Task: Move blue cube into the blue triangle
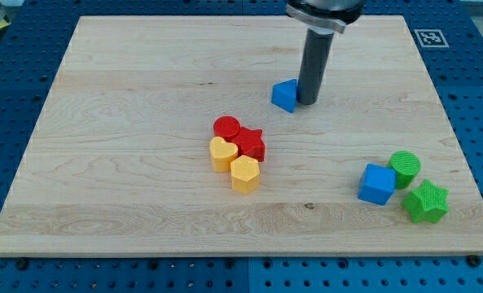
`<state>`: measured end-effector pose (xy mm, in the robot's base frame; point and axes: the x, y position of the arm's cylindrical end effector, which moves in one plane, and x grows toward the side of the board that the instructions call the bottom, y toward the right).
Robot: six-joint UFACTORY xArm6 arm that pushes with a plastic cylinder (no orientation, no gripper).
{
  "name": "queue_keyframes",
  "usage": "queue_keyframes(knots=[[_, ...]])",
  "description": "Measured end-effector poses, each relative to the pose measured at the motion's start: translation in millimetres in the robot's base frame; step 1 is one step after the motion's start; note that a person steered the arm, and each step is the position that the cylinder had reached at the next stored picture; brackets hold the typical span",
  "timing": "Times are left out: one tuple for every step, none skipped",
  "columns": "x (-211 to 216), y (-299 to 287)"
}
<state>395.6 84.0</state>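
Note:
The blue cube [377, 184] sits at the view's lower right, touching a green cylinder [405, 168]. The blue triangle [285, 94] lies in the upper middle of the board. My tip [308, 101] stands right beside the blue triangle, on its right side, touching or nearly touching it. The tip is far above and to the left of the blue cube.
A green star [426, 202] lies just right of and below the blue cube. In the board's middle is a tight cluster: a red cylinder [226, 128], a red star [251, 145], a yellow heart [222, 152] and a yellow hexagon [245, 173]. The wooden board [103, 163] lies on a blue perforated table.

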Motion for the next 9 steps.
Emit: queue_keyframes(knots=[[0,-31],[-1,-72],[-1,-94],[7,-71],[49,-22],[79,-12],[82,-12],[84,-12],[84,-12]])
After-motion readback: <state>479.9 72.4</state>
